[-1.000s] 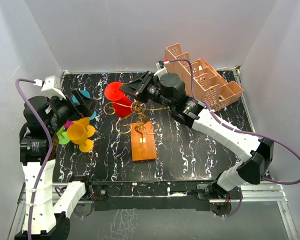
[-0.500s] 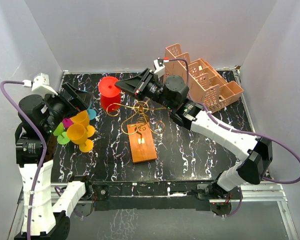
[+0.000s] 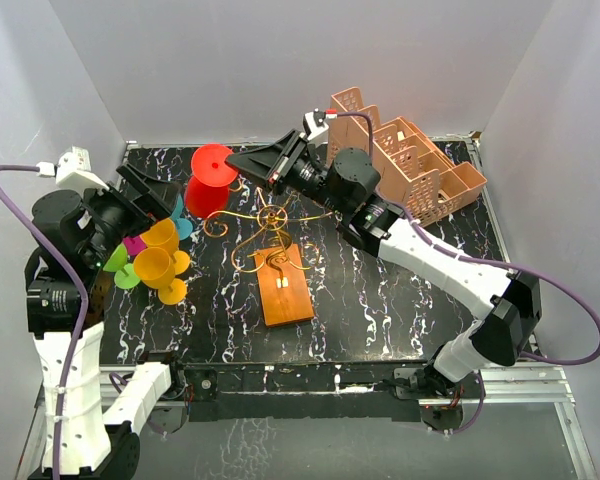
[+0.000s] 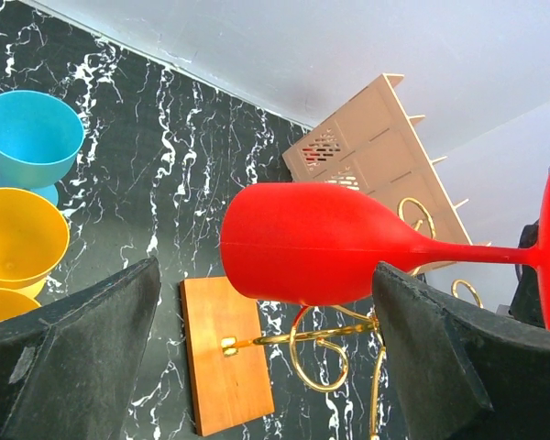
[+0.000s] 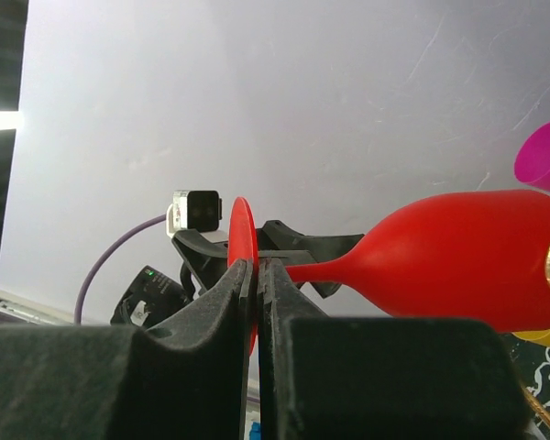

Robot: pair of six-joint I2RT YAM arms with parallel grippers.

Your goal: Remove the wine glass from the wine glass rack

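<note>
The red wine glass point(image 3: 206, 190) hangs upside down above the table's back left, stem roughly upright. My right gripper point(image 3: 236, 162) is shut on its round foot point(image 5: 241, 240), the disc pinched edge-on between the pads point(image 5: 257, 275). The bowl point(image 4: 312, 243) lies beyond the wide-apart fingers of my open left gripper point(image 4: 266, 289), touching neither. The wine glass rack point(image 3: 270, 218), gold wire scrolls on an orange base point(image 3: 286, 288), stands just right of the bowl. One scroll point(image 4: 335, 344) curls right below it; whether they touch I cannot tell.
Yellow cups point(image 3: 158, 262), with blue point(image 4: 29, 137), magenta and green ones, cluster at the left by my left arm. A salmon-pink lattice crate point(image 3: 415, 165) fills the back right corner. White walls close in on three sides.
My right gripper has carried the red glass left and toward the back, away from the rack's hub. The left arm has drawn back to the left, still open.
</note>
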